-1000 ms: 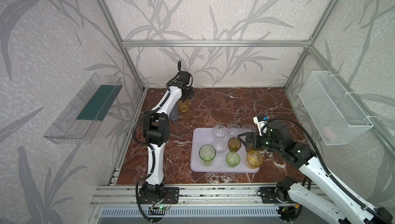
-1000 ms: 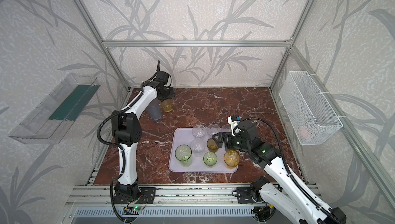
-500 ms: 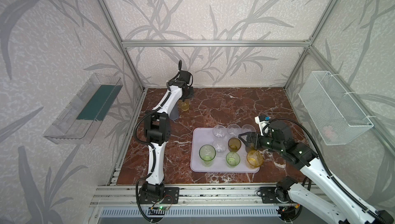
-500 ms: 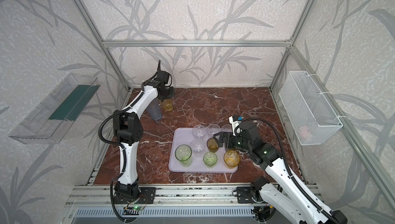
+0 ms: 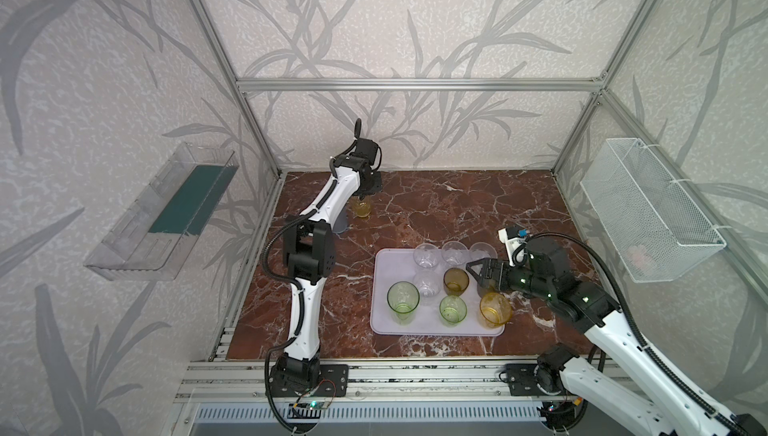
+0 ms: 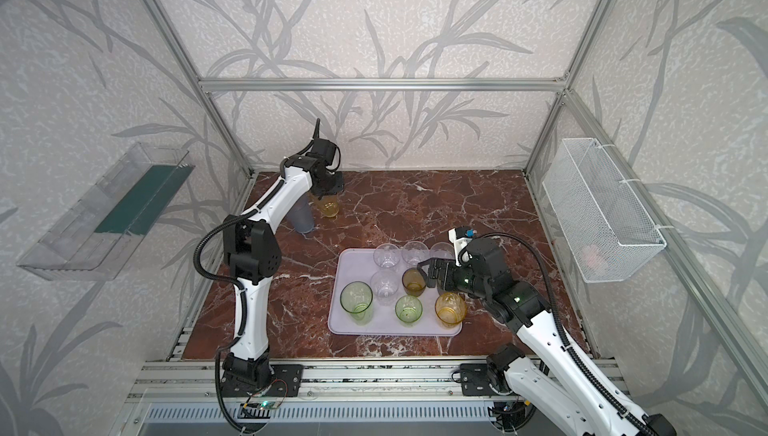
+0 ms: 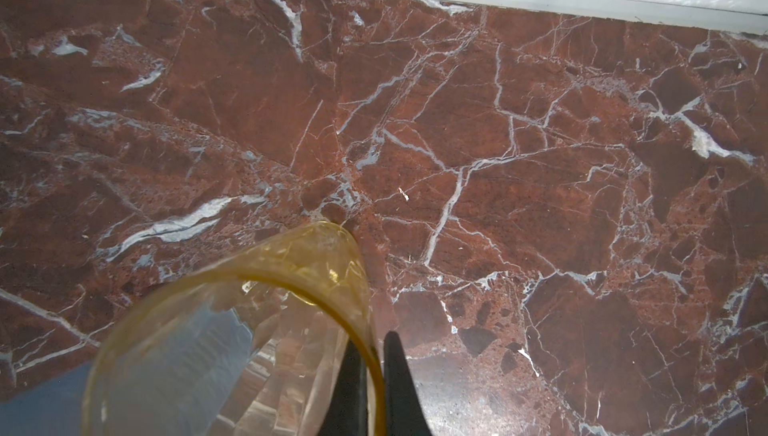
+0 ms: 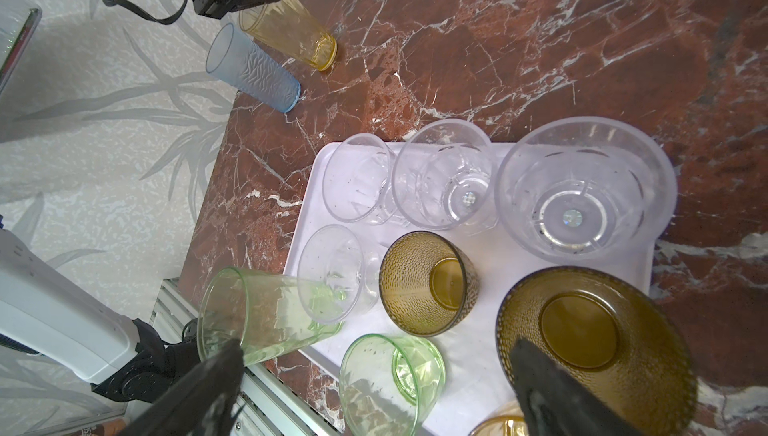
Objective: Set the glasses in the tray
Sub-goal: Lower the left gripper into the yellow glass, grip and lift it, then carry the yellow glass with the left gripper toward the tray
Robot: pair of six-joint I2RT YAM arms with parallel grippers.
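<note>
**Two glasses to go.** The left pincer (image 7: 371, 340) is pressed together on the rim of an amber glass (image 7: 316, 263) at the far left corner of the red marble worktop (image 5: 457, 205). One finger is set inside the wall and one outside. Whether the base is clear of the stone cannot be told. Just beside it, towards the left edge, a taller blue-grey glass (image 6: 302, 217) is seen standing upright.

The lilac tray (image 5: 380, 288) lies at the middle of the near edge. It is already loaded with clear glasses (image 5: 453, 253) along its far edge and green, brown and amber ones nearer the front. The right pincer (image 8: 376, 348) is spread wide with nothing in it, and is held above the right side of the tray, over a dark brown glass (image 8: 598, 338).

The amber glass is judged to be light, thin-walled and smooth, so it is likely to slip or swing from a one-sided rim pinch. A deep, firm bite on the wall and a level carry are called for. It should be set down in a bare patch of the tray, so that the glasses packed there are not knocked.
</note>
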